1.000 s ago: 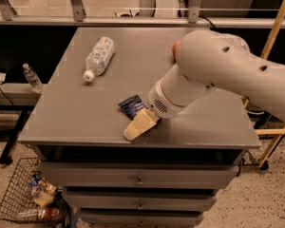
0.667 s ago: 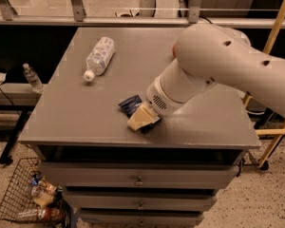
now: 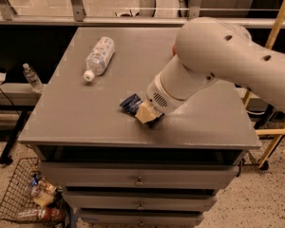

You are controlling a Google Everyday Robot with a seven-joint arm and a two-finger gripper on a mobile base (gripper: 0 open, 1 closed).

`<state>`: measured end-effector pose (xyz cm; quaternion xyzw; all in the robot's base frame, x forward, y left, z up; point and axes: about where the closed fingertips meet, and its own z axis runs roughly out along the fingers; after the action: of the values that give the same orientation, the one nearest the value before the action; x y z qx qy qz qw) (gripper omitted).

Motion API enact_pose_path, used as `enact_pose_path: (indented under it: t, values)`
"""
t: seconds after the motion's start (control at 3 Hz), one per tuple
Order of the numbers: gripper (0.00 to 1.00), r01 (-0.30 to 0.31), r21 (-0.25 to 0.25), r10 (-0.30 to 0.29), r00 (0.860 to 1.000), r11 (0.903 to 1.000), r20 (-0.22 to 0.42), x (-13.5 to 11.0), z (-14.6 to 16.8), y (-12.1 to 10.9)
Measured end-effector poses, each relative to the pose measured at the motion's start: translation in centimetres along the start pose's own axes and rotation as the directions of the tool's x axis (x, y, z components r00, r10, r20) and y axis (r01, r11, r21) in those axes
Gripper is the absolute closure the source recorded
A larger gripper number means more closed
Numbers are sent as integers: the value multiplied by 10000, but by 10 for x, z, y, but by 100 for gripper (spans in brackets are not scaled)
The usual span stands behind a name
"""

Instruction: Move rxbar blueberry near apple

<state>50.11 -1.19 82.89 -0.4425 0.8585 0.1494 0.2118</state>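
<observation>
Near the front edge of the grey cabinet top [image 3: 85, 122], the gripper [image 3: 147, 114] rests on the right end of the rxbar blueberry [image 3: 130, 103], which lies flat. We judge the main risk to be a shallow hold, letting the thin wrapper slip. The apple [image 3: 173, 50] shows only as a red sliver behind the arm [image 3: 218, 56], so the move may bump it. The gripper is closed.
</observation>
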Motion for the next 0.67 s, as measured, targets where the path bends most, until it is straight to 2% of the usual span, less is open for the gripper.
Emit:
enact_pose_path:
  t: [0.33,0.67]
  values:
    - [100,-86,95,86,9999,9999,64,4,-3,-3]
    - [100,-1028,1067,946,9924,9890,786,45,-37,-39]
